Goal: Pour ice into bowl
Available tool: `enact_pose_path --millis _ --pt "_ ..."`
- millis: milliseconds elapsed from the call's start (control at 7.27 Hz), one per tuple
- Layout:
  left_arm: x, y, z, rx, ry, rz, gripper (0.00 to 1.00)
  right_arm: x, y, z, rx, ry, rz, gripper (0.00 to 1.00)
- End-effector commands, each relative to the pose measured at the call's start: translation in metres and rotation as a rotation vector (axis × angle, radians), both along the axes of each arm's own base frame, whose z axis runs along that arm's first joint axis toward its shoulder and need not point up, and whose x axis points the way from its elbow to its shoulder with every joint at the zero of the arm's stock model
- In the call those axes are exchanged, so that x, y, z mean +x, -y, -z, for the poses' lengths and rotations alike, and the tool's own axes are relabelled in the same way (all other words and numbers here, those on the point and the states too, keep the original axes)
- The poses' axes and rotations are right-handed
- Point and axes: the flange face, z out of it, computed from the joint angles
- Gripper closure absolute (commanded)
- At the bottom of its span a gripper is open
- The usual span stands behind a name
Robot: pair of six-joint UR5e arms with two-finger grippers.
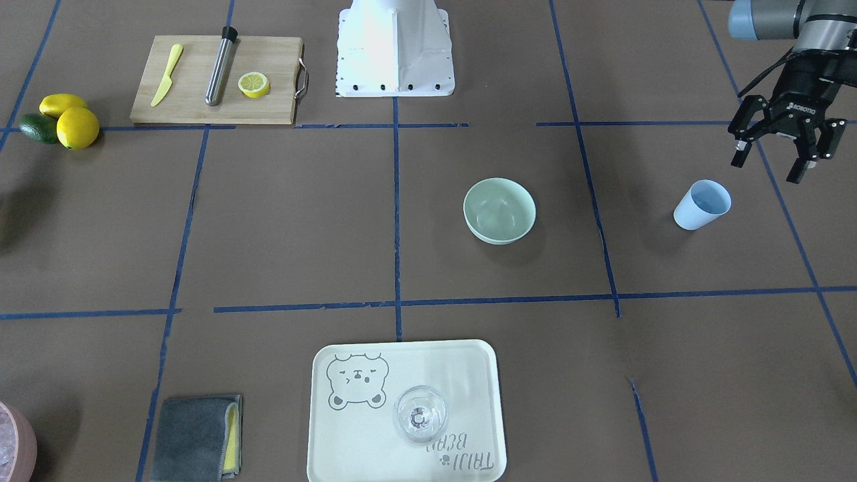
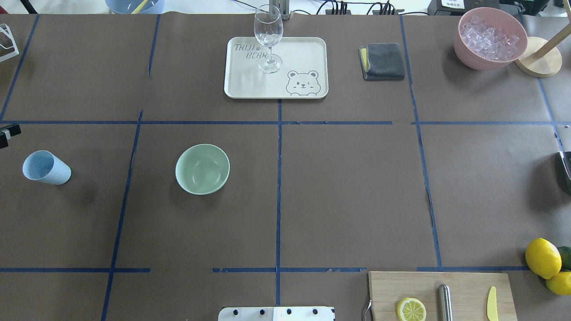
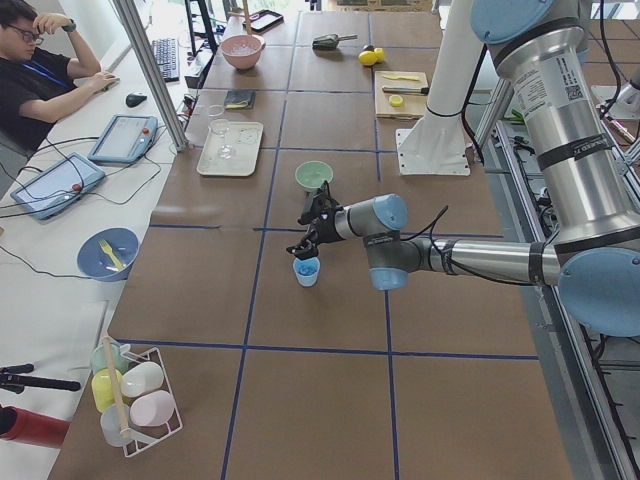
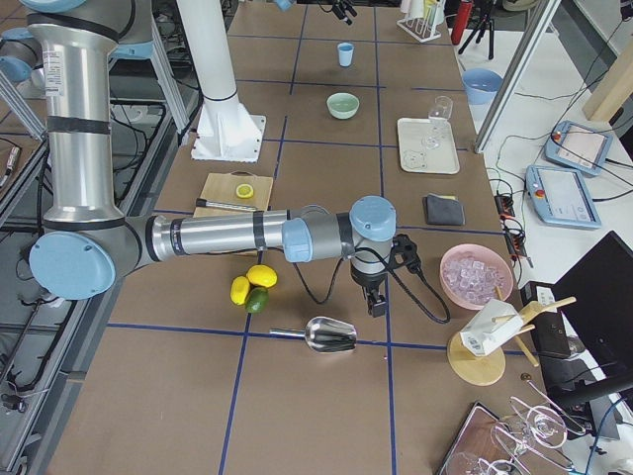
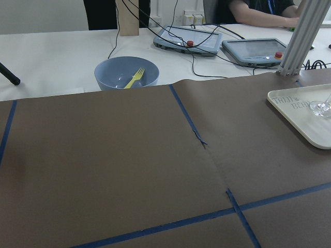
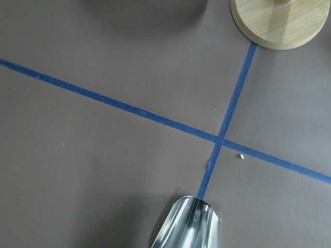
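Tray (image 2: 303, 49): "TAIJI BEAR". Left hand (image 1: 766, 167): "ROBOTIQ".

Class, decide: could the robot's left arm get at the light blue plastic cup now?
Probably yes. The open left gripper hangs close by the light blue plastic cup, nothing between them; the pale green bowl stands well apart.

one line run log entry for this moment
stage: pre-grasp | left gripper: open, by light blue cup, not gripping | right gripper: near metal scoop, open | mint-green bowl: empty
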Motion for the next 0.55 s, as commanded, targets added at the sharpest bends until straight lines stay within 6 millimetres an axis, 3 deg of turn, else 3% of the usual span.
enact_pose_path --millis 0,138,413 --pt "0.037 -0.034 -0.02 -0.021 0.002 0.095 0.0 0.001 -0.005 0.002 0.001 -0.001 -0.005 0.0" --pt "0.06 -0.049 -0.033 -0.033 -0.009 0.119 0.0 0.001 -0.006 0.001 0.001 -0.002 -0.004 0.0" --pt "0.079 -0.064 -0.063 -0.025 0.013 0.178 0.0 0.002 -0.01 -0.002 -0.006 -0.002 -0.005 0.0"
